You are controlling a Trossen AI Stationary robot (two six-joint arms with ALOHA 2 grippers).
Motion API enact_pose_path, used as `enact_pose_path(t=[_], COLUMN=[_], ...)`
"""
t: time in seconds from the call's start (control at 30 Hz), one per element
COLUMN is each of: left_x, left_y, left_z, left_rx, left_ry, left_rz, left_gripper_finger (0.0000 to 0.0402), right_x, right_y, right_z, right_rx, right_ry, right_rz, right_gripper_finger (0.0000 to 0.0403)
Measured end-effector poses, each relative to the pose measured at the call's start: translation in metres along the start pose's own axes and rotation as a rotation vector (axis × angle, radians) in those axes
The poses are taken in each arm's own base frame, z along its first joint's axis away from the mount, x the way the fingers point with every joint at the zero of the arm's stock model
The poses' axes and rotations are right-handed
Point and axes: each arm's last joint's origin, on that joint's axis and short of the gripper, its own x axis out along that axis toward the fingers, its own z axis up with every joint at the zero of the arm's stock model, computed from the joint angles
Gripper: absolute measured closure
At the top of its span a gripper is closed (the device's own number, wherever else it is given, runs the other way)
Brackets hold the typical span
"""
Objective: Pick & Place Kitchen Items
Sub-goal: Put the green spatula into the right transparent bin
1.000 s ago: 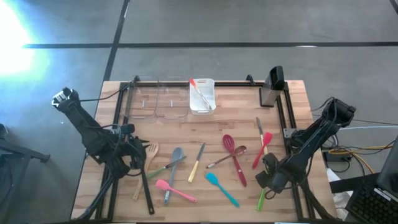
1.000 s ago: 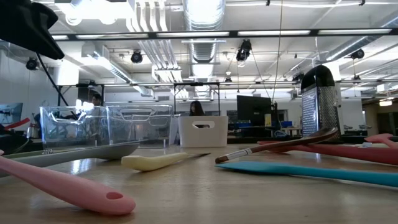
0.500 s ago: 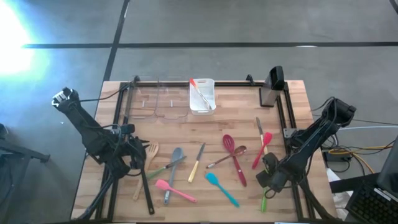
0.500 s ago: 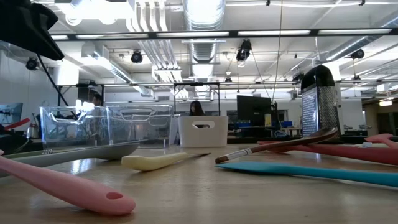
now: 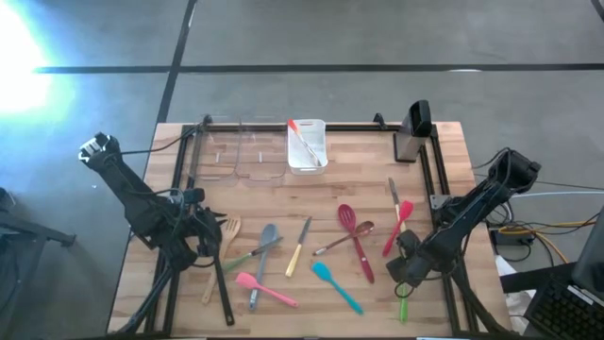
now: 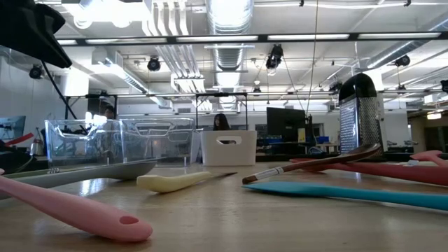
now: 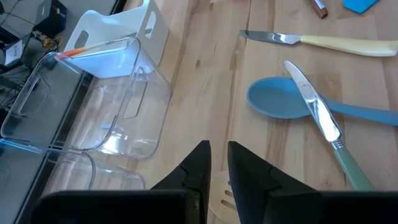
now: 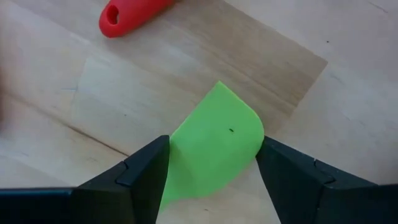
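Observation:
Several slim utensils lie flat on the wooden table: a pink spatula point(image 5: 264, 286), a teal spatula point(image 5: 337, 285), a red slotted spoon point(image 5: 356, 241), a red spatula point(image 5: 398, 225), a wooden fork point(image 5: 225, 247), a grey-blue spoon point(image 5: 267, 244) and a cream-handled knife point(image 5: 299, 247). My right gripper point(image 5: 406, 269) is at the near right, over the green spatula point(image 5: 401, 310), with its fingers on either side of the blade point(image 8: 214, 149). My left gripper point(image 7: 216, 162) is shut and empty. It waits at the near left beside the wooden fork. My right gripper has the green spatula's blade point(image 8: 186, 155) between its two fingers point(image 8: 146, 171), one on each side edge. It comes from above, pointing down, and the handle point(image 5: 401, 312) sticks out toward the table's near edge. Whether the blade is off the table I cannot tell.
A white bin point(image 5: 307, 162) at the far middle holds a red-tipped utensil point(image 5: 300, 137). Clear bins point(image 5: 241, 156) stand to its left and a dark grater point(image 5: 412, 132) at the far right. Black frame rails point(image 5: 429, 179) run along the table's sides.
My right gripper has shifted a little toward the table's left over the green spatula. The other utensils and my left arm have stayed put.

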Motion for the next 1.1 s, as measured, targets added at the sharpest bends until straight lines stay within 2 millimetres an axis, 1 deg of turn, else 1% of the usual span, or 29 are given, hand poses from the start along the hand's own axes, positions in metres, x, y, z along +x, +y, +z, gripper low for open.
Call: enact_pose_path(t=[0.17, 0.23, 0.3, 0.4, 0.5, 0.83, 0.87, 1.1], left_x=[0.0000, 0.0000, 0.0000, 0.0000, 0.0000, 0.0002, 0.0002, 0.0002], left_y=[-0.0001, -0.0001, -0.0001, -0.0002, -0.0002, -0.0002, -0.0001, -0.0002], left_z=[-0.0001, -0.0001, -0.0001, -0.0001, -0.0002, -0.0005, -0.0005, -0.0005], left_rx=[0.000, 0.000, 0.000, 0.000, 0.000, 0.001, 0.001, 0.001], left_ry=[0.005, 0.005, 0.005, 0.005, 0.005, 0.006, 0.006, 0.006], left_rz=[-0.005, -0.005, -0.005, -0.005, -0.005, -0.005, -0.004, -0.004], left_gripper_finger=[0.0344, 0.0345, 0.0346, 0.0346, 0.0344, 0.0346, 0.0347, 0.0349], right_x=[0.0002, 0.0001, 0.0004, 0.0007, 0.0007, 0.0009, 0.0009, -0.0029], right_y=[0.0009, 0.0011, 0.0009, 0.0006, 0.0005, 0.0037, 0.0037, 0.0046], right_z=[-0.0002, -0.0002, -0.0001, 0.0000, 0.0000, -0.0006, -0.0007, -0.0011], right_rx=[0.020, 0.017, 0.020, 0.028, 0.056, 0.061, 0.055, 0.026], right_ry=[0.007, 0.008, 0.006, 0.005, 0.004, 0.013, 0.014, 0.020], right_rz=[0.008, 0.010, 0.010, 0.008, 0.007, 0.040, 0.040, 0.044], right_gripper_finger=[0.0151, 0.0152, 0.0161, 0.0186, 0.0222, 0.0375, 0.0382, 0.0388])
